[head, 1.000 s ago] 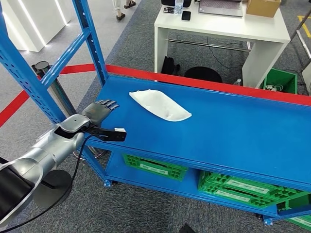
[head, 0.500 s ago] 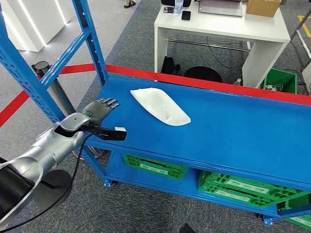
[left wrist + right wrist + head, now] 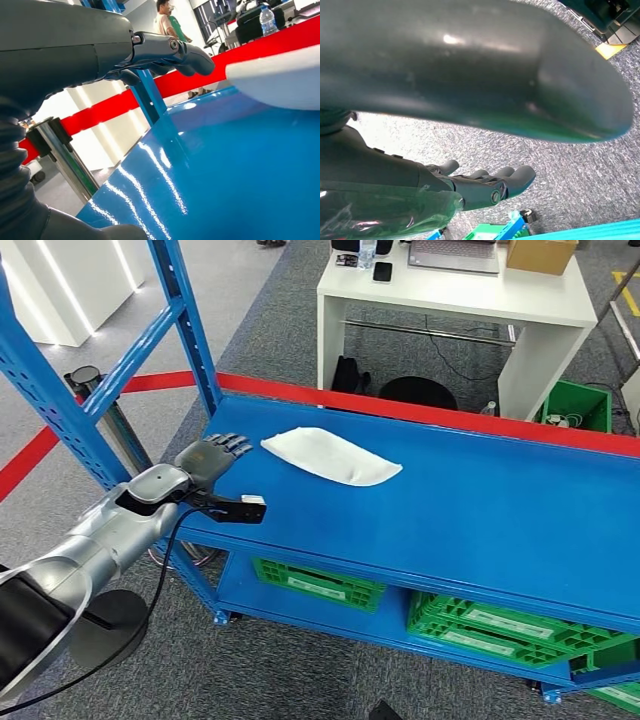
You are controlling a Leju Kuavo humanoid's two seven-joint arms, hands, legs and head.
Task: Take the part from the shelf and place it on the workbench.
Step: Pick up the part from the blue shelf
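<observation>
The part [image 3: 332, 456] is a flat white elongated piece lying on the blue shelf [image 3: 483, 510], toward its left half. My left hand [image 3: 207, 458] hovers over the shelf's left end, just left of the part, fingers stretched out and apart, holding nothing. In the left wrist view the fingers [image 3: 173, 50] reach out above the glossy blue surface [image 3: 226, 170], with the white part [image 3: 279, 80] a short way ahead and untouched. My right hand [image 3: 471, 187] hangs over grey carpet with its fingers extended and nothing in them.
A blue upright post [image 3: 189, 325] stands at the shelf's back left corner. Green crates [image 3: 321, 585] sit on the lower level. A white table [image 3: 453, 290] with a laptop and a box stands behind. People [image 3: 166, 20] stand in the distance.
My left hand has moved slightly forward and up toward the part. The white part has turned on the shelf and now lies flatter, its right end shifted further right.
</observation>
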